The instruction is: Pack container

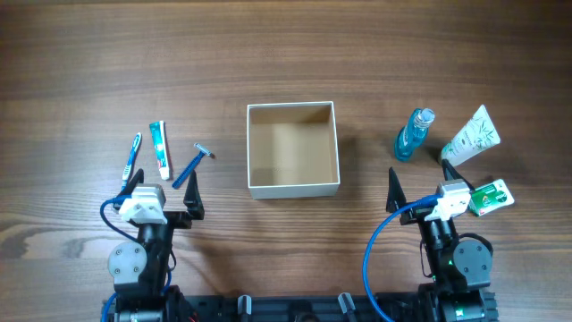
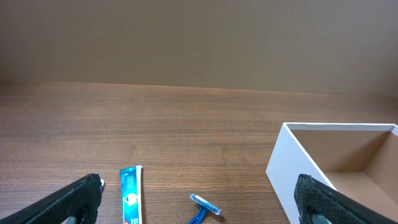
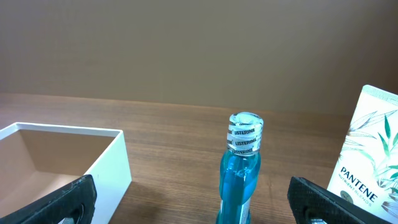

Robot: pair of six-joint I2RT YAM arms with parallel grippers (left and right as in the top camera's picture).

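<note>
**Asker:** What are you carrying right now?

**Me:** Nothing. I am holding my left gripper (image 1: 159, 183) wide, and my right gripper (image 1: 420, 174) is spread just as wide. Both are hovering well above the near edge of the surface (image 1: 286, 54). I judge the wide spread is making it easy to come down around a first item.

**Asker:** What is lying closest to you?

**Me:** A green-and-white packet (image 1: 490, 198) is lying just beside my right wrist. Ahead of my left gripper a blue razor (image 1: 191, 165), a toothpaste tube (image 1: 160, 149) and a toothbrush (image 1: 132, 159) are lying flat, near each other but apart.

**Asker:** And the container?

**Me:** The container (image 1: 293, 189) is sitting in the middle, between my two arms and a little beyond them. Its open top is facing up and nothing is showing inside. I think it is sitting centred so that either arm can reach it.

**Asker:** Anything farther out?

**Me:** On my right a blue mouthwash bottle (image 1: 413, 134) is standing upright, and a white shampoo tube (image 1: 471, 134) is resting just beyond it. The items seem to be lying in two groups so each arm is serving its own side. Packing is not yet beginning.
</note>
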